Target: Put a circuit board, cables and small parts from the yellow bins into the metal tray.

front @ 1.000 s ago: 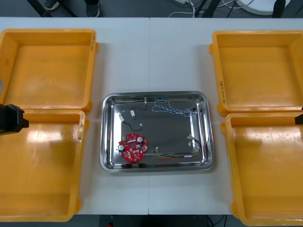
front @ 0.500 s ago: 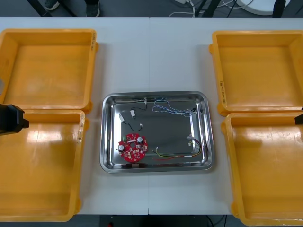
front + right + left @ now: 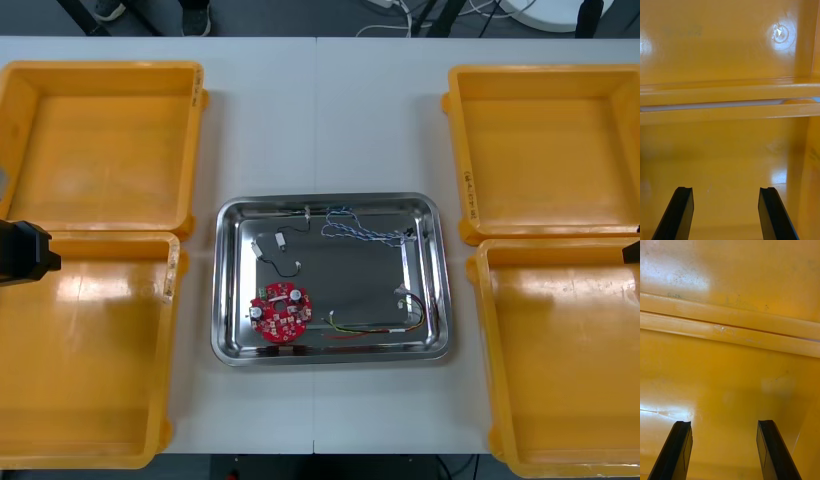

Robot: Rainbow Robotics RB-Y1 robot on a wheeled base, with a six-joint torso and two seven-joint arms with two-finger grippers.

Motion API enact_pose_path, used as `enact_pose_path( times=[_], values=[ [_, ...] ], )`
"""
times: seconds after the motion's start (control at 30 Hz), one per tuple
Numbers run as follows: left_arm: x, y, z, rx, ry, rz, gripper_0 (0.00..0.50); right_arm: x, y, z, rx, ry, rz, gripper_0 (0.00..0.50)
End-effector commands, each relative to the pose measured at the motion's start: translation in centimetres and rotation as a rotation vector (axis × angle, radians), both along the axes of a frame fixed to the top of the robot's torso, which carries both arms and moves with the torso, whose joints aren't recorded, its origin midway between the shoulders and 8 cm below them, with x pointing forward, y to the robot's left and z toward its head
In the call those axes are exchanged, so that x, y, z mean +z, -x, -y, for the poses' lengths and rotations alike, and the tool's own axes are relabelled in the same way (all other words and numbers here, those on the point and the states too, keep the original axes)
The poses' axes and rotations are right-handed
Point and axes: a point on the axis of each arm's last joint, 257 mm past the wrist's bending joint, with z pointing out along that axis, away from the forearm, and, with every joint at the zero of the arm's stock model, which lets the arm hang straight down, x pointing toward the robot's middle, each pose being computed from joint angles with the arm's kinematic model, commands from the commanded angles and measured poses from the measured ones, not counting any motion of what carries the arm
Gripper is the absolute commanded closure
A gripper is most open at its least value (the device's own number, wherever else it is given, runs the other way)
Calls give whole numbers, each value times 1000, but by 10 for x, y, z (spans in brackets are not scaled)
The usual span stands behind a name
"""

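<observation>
Evidently finishing: hanging left gripper [image 3: 724, 423] and right gripper [image 3: 724, 189] released over bare yellow bins [image 3: 100, 66], with the metal tray [image 3: 328, 357] between them loaded, needing only parking.

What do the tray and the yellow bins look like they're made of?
The metal tray looks like polished steel or a similar metal: it is mirror-bright, with reflections across its floor. The yellow bins look like moulded plastic, smooth and glossy: even colour, rounded rims and soft glare patches from the lights.
</observation>
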Motion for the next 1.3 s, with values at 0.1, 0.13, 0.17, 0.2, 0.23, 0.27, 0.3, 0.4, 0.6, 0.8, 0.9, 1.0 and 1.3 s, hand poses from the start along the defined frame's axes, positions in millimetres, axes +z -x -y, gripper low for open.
enact_pose_path(
  times=[0.1,0.13,0.17,0.2,0.23,0.27,0.3,0.4,0.6,0.8,0.9,1.0,1.3],
  values=[
    [13,7,-20,-54,-94,16,0,14,0,8,-2,24,30,0],
    [13,7,-20,-54,-94,16,0,14,0,8,-2,24,30,0],
    [13,7,-20,-54,-94,16,0,14,0,8,-2,24,30,0],
    [13,7,-20,-54,-94,16,0,14,0,8,-2,24,30,0],
    [13,7,-20,-54,-94,16,0,14,0,8,-2,24,30,0],
    [13,7,-20,-54,-94,16,0,14,0,8,-2,24,30,0],
    [13,7,-20,-54,-94,16,0,14,0,8,-2,24,30,0],
    [13,7,-20,-54,-94,16,0,14,0,8,-2,24,30,0],
    [13,7,-20,-54,-94,16,0,14,0,8,-2,24,30,0],
    [13,7,-20,-54,-94,16,0,14,0,8,-2,24,30,0],
    [13,7,-20,-54,-94,16,0,14,0,8,-2,24,30,0],
    [13,7,-20,-54,-94,16,0,14,0,8,-2,24,30,0],
    [13,7,-20,-54,-94,16,0,14,0,8,-2,24,30,0]
  ],
)
